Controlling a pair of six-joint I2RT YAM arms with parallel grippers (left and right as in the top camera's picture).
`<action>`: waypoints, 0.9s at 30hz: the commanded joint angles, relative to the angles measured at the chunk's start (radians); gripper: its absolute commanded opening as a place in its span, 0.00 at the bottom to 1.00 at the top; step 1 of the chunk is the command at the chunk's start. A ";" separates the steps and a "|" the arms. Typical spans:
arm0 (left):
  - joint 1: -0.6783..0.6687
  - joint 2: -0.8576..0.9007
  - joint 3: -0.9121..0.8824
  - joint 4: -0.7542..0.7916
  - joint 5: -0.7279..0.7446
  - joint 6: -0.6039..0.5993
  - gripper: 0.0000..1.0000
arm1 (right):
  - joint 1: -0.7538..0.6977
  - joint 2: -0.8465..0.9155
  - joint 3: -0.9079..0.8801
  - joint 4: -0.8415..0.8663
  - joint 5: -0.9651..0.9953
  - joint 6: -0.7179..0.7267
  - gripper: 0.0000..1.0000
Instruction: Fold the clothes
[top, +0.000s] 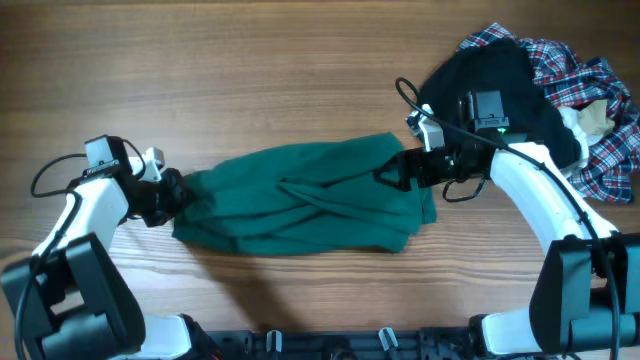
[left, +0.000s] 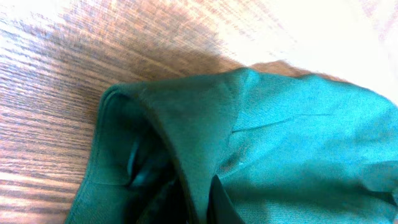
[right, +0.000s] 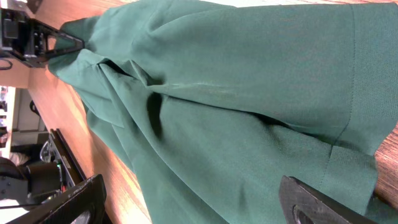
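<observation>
Green garment (left: 292, 124) fills both wrist views. You have it lying bunched and twisted across the middle of the table (top: 300, 60), spanning the gap between the two arms and not yet folded. Left gripper (top: 172, 196) sits at its left end, fingers pressed together on a gathered hem, apparently to drag that end. Right gripper (top: 393, 173) sits at the right end with fingers (right: 311, 200) spread wide and cloth below them, unpinched; it looks placed to take that edge. Black garment (top: 490, 70) and plaid shirt (top: 590, 75) lie heaped in the far right corner.
</observation>
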 joint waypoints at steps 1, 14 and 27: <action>0.005 -0.088 0.073 -0.023 -0.035 -0.022 0.04 | 0.004 0.014 -0.006 -0.006 0.001 0.014 0.90; 0.047 -0.146 0.354 -0.211 -0.328 -0.022 0.04 | 0.004 0.015 -0.006 -0.003 0.072 0.030 0.90; -0.170 -0.147 0.480 -0.325 -0.216 -0.074 0.04 | 0.004 0.015 -0.006 0.019 0.071 0.080 0.90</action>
